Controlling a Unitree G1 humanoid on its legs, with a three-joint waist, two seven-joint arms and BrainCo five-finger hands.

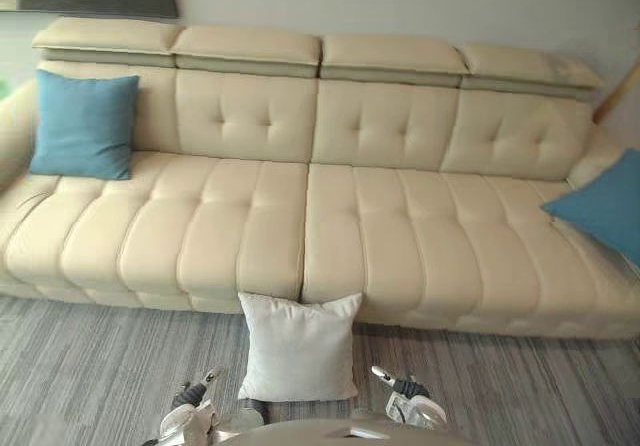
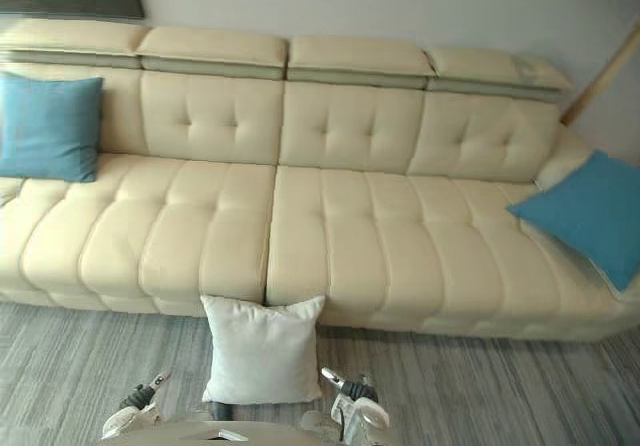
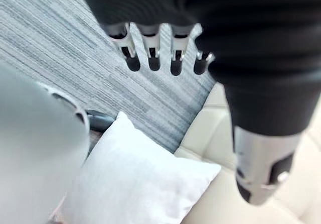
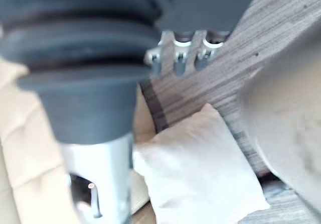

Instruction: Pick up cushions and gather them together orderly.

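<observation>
1. Your white cushion stands on the grey carpet at bottom centre of the left eye view, leaning against the sofa front.
2. The left blue cushion is upper left, upright against the backrest. The right blue cushion is at the right edge, tilted.
3. Your left hand is low, left of the white cushion: released, fingers straight, holding nothing.
4. Your right hand is low, right of it: relaxed and empty too.
</observation>
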